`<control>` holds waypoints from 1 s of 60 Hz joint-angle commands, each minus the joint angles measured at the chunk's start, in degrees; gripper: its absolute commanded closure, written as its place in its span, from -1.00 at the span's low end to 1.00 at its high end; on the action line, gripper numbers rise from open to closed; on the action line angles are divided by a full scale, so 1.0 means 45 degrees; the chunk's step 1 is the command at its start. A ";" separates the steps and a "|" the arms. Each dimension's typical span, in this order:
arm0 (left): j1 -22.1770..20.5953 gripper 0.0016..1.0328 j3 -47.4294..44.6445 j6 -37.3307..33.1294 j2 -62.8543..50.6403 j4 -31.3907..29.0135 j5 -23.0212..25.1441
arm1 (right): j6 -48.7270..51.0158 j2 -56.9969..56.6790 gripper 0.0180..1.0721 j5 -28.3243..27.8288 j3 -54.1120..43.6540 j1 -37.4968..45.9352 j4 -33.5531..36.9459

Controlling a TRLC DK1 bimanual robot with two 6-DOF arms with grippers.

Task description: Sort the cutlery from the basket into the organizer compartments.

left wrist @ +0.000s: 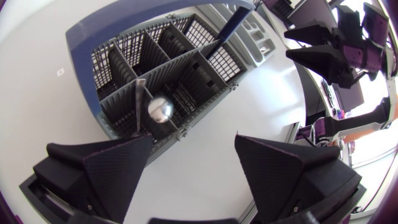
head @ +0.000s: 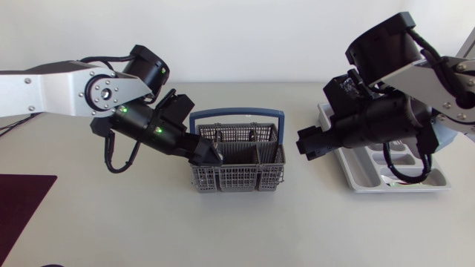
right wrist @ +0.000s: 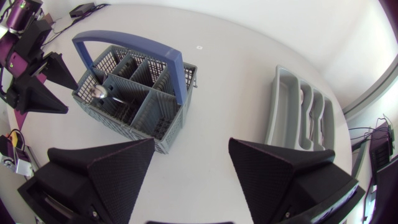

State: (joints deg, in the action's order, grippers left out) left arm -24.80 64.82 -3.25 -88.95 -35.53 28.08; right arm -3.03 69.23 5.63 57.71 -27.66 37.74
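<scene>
The grey mesh basket [head: 236, 178] with a blue handle [head: 237, 113] stands mid-table. A spoon [left wrist: 159, 109] and a second metal utensil [left wrist: 137, 102] stand in its near-left corner compartment. My left gripper [head: 209, 154] hangs over that corner, open, with nothing between its fingers [left wrist: 112, 168]. The grey organizer [head: 356, 178] lies at the right, with some cutlery in its compartments [right wrist: 303, 99]. My right gripper [head: 306, 141] is open and empty, between basket and organizer. In the right wrist view the basket [right wrist: 155, 118], the spoon [right wrist: 99, 93] and the left gripper [right wrist: 40, 84] show ahead.
A dark mat [head: 22, 208] lies at the table's front left corner. My right arm's links [head: 386, 119] cover much of the organizer from above.
</scene>
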 commanded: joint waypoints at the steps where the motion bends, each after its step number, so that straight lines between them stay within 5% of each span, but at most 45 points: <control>1: 0.0139 -0.74 0.0538 0.0487 -0.0683 -0.0074 0.0128 | -0.0284 0.0006 -0.63 0.0097 -0.0403 -0.0064 -0.0065; 60: -0.0642 -0.52 0.1749 0.1112 -0.2793 0.0805 -0.0008 | 0.0009 -0.0229 -0.63 0.0292 -0.1360 0.0092 -0.0612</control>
State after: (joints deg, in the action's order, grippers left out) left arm -26.76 70.65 0.27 -99.94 -32.47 28.03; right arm -2.98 68.86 6.31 53.12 -27.53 35.75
